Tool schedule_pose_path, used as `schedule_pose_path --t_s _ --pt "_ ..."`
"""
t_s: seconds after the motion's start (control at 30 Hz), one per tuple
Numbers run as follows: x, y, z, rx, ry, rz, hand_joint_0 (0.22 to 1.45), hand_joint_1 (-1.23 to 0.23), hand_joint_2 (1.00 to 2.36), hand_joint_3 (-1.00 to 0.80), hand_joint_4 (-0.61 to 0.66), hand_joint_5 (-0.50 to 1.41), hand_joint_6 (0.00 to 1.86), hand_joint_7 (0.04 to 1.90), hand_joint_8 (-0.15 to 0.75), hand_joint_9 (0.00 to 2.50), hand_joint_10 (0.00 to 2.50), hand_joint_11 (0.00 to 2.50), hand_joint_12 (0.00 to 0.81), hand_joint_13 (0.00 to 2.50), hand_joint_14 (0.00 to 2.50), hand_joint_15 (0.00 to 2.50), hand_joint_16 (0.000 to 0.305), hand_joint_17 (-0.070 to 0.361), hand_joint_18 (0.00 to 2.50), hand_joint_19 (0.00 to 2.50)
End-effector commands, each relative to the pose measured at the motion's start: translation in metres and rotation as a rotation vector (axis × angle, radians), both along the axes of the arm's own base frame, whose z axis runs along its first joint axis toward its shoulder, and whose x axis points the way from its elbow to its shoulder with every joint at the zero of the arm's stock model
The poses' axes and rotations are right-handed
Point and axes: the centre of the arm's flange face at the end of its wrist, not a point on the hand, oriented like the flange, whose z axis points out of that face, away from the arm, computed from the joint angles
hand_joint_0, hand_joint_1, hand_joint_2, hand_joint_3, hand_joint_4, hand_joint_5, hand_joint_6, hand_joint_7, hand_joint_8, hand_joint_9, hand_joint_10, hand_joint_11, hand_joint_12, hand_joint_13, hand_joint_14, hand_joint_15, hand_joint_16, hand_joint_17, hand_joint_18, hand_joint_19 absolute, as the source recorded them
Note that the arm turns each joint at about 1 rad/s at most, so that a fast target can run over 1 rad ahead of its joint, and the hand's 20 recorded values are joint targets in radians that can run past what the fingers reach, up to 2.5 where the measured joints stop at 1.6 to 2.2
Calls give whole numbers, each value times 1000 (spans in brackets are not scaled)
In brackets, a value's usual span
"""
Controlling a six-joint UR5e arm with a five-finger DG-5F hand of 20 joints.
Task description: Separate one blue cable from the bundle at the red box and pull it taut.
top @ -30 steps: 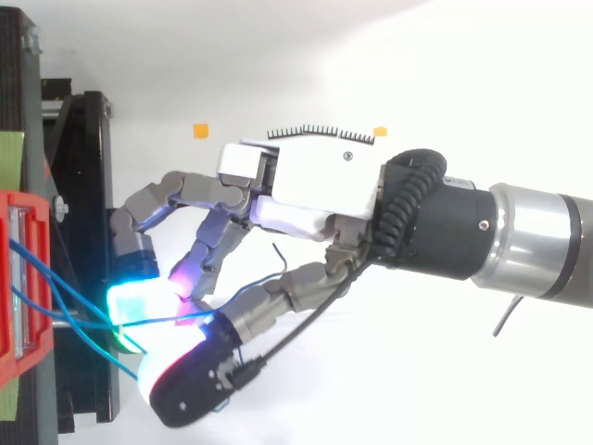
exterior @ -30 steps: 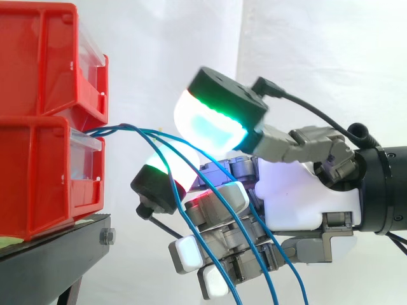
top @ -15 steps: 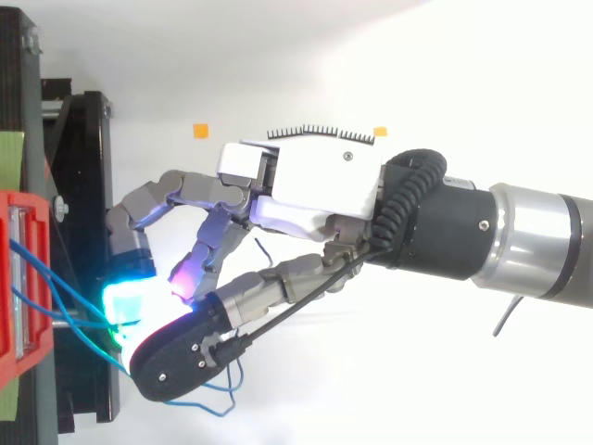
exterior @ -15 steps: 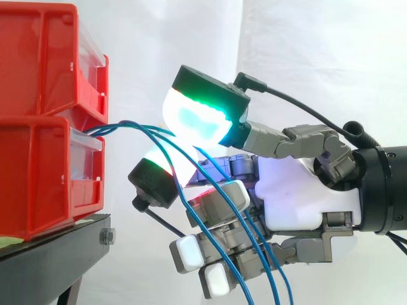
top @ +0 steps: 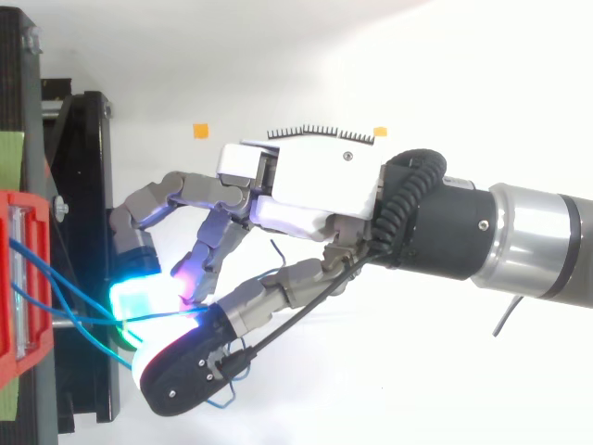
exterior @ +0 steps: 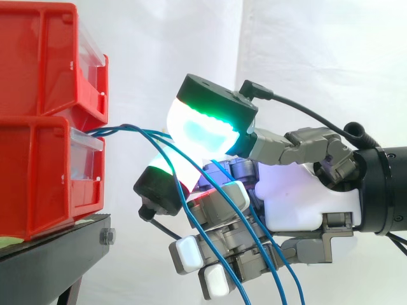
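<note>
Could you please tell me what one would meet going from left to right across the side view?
red bins → blue cables leaving the lower bin → hand → the arm's black wrist at the right edge

Arm (top: 537,246) in from the right, wrist level. Hand (exterior: 299,203) reaches left. Thumb and one finger curled inward, their green-glowing pads (exterior: 203,127) closed on a blue cable (top: 88,320). Other fingers bent beneath, tips white.
</note>
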Motion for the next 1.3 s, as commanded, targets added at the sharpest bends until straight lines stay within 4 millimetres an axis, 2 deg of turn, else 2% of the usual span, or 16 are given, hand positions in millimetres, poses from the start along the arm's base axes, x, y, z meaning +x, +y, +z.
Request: schedule_pose_path --t_s 0.0,0.07,0.17,0.3,0.4,0.5,0.63,0.77,0.87,1.1,1.27 --pt "0 -1 0 0 -1 -2 670 -870 1000 -500 85 -143 870 1327 310 1248 30 1437 411 1014 27 695 54 121 805 744" --pt "0 0 -1 0 1 0 707 -907 1012 -383 21 -144 871 1381 313 1253 29 1430 408 1018 28 689 53 120 811 735" --pt "0 -1 0 0 -1 -2 739 -941 1017 -320 -25 -158 886 1392 304 1242 30 1445 410 1016 27 690 53 120 814 710" --pt "0 0 1 0 -2 0 830 -984 1000 -500 11 -182 900 1325 291 1175 29 1456 391 969 26 687 53 118 761 674" --pt "0 0 1 0 -2 0 776 -1026 1000 -500 -40 -187 900 1310 256 1137 28 1479 380 955 26 670 50 112 774 613" --pt "0 0 0 0 -1 0 718 -1098 1000 -500 -117 -189 896 1320 148 1016 24 1501 357 915 28 694 48 108 760 603" --pt "0 0 0 0 -1 0 647 -1151 1000 -500 -127 -193 896 1313 160 939 22 1537 358 880 28 745 50 112 751 620" --pt "0 -1 0 0 -1 -2 551 -1089 1000 -500 -106 -185 894 1255 192 949 22 1498 370 877 29 745 52 118 754 643" --pt "-1 1 -1 0 10 10 481 -984 1000 -500 -72 -168 869 1208 225 1011 23 1404 402 922 27 733 57 128 774 653" --pt "-3 0 -2 6 25 11 527 -745 1000 -500 -76 -136 823 1227 217 1140 27 1358 388 976 28 734 54 121 788 708" --pt "-2 1 -1 7 24 14 551 -674 1000 -500 -71 -128 806 1232 209 1185 29 1383 389 1003 28 733 52 117 804 732"
